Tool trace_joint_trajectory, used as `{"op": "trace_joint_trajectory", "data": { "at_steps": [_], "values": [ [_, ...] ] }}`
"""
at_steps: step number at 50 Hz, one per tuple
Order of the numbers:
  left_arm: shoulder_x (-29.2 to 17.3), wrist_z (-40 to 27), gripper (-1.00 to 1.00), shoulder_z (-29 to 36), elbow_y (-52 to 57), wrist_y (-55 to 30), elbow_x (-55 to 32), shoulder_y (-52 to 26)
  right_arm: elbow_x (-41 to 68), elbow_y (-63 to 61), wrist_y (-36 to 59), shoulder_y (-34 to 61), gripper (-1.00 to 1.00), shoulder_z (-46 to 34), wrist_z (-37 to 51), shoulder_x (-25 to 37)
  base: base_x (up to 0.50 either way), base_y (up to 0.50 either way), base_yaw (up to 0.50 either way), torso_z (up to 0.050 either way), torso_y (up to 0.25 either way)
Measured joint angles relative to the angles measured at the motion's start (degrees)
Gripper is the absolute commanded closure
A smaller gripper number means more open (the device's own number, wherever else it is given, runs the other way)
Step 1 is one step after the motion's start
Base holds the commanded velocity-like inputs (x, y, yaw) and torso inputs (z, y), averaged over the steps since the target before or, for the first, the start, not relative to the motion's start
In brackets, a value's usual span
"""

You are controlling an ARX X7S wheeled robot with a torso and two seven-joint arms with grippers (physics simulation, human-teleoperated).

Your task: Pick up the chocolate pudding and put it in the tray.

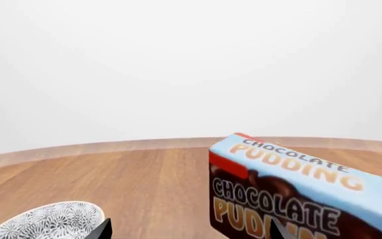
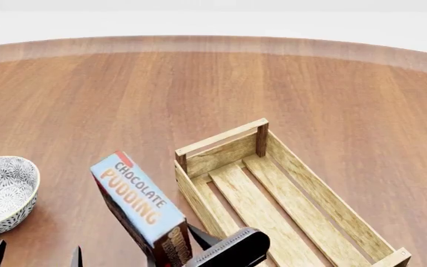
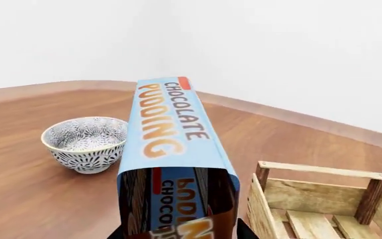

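The chocolate pudding [image 2: 135, 197] is a light-blue-topped carton with brown sides. It is tilted and held off the wooden table, just left of the tray's near-left wall. My right gripper [image 2: 175, 251] is shut on its lower end; in the right wrist view the carton [image 3: 174, 134] fills the space between the dark fingers of this gripper [image 3: 181, 231]. The tray [image 2: 221, 140] is a light-wood slatted crate lying to the right, and it is empty; its end rail [image 3: 320, 170] shows in the right wrist view. My left gripper [image 2: 34, 258] is open and empty, left of the carton [image 1: 297, 194].
A round patterned grey-white bowl [image 2: 2, 192] stands at the left, near my left gripper [image 1: 191, 231]; it also shows in the wrist views [image 1: 51, 221] [image 3: 88, 142]. The round wooden table [image 2: 198, 83] stretches far behind, with a white wall beyond its edge.
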Motion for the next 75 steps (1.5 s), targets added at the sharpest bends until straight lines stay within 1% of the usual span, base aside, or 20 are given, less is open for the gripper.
{"op": "trace_joint_trajectory", "data": {
  "at_steps": [10, 47, 75],
  "values": [
    [-0.1, -0.17, -1.0, 0.13, -0.15, 0.03, -0.05, -0.13, 1.3, -2.08, 2.36, 1.94, 1.0, 1.88, 1.05, 1.37, 0.0, 0.0, 0.0, 0.0, 0.0],
    [-0.43, -0.85, -1.0, 0.78, -0.73, 0.13, -0.09, -0.61, 4.5, 0.15, 4.74, 5.77, 1.0, 8.47, 3.74, 5.63, 0.0, 0.0, 0.0, 0.0, 0.0],
    [-0.67, -1.22, -1.0, 1.16, -1.32, 0.4, -0.39, -0.84, 5.47, 10.26, -0.16, 5.88, 1.0, 11.82, 3.38, 5.82, 0.0, 0.0, 0.0, 0.0, 0.0]
  ]
}}
